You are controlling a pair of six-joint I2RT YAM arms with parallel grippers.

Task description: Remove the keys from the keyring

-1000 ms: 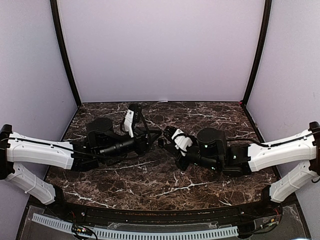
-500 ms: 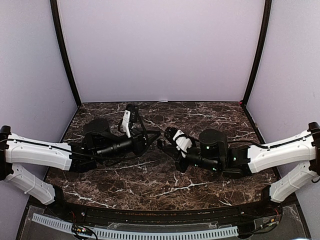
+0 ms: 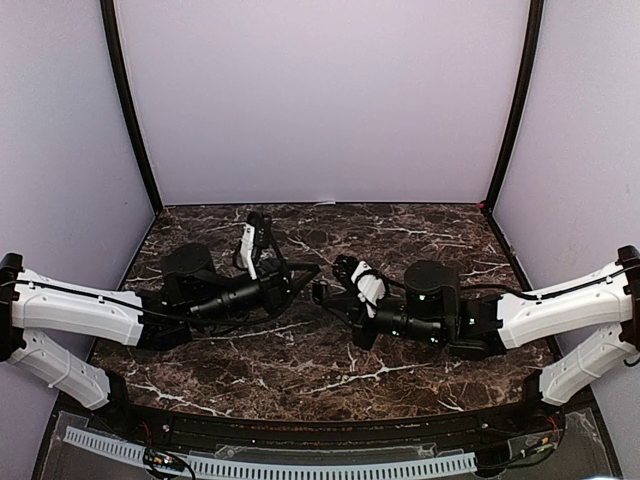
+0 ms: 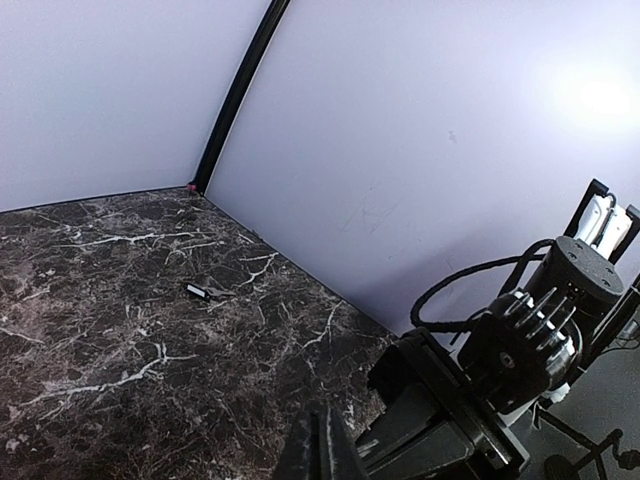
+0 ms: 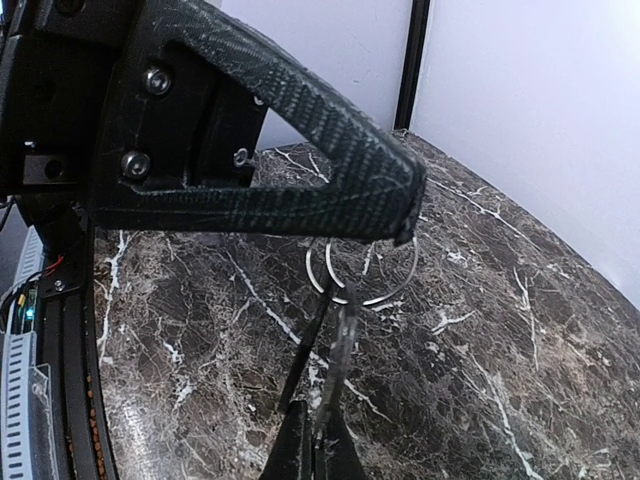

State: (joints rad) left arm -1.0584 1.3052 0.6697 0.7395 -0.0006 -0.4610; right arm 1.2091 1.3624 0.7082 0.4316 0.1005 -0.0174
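Over the middle of the marble table [image 3: 300, 370] my two grippers meet tip to tip. My left gripper [image 3: 308, 272] is shut, and in the right wrist view its carbon finger [image 5: 300, 120] crosses the top with the silver keyring [image 5: 385, 297] hanging from under its tip. My right gripper [image 5: 318, 445] is shut on a thin key [image 5: 345, 340] seen edge-on, which reaches up to the ring. A dark strip lies beside it. In the left wrist view my left gripper [image 4: 320, 440] sits at the bottom edge, and a loose key [image 4: 198, 292], small, dark and glinting, lies flat on the marble.
Lilac walls [image 3: 320, 100] with black corner posts [image 3: 130, 110] close in three sides. A white slotted cable tray [image 3: 270, 465] runs along the near edge. The right arm's black wrist and cables [image 4: 530, 350] fill the lower right of the left wrist view.
The left arm has drawn back a little to the left and the right arm's body has shifted slightly right. Both grippers stay shut and still meet at the middle.
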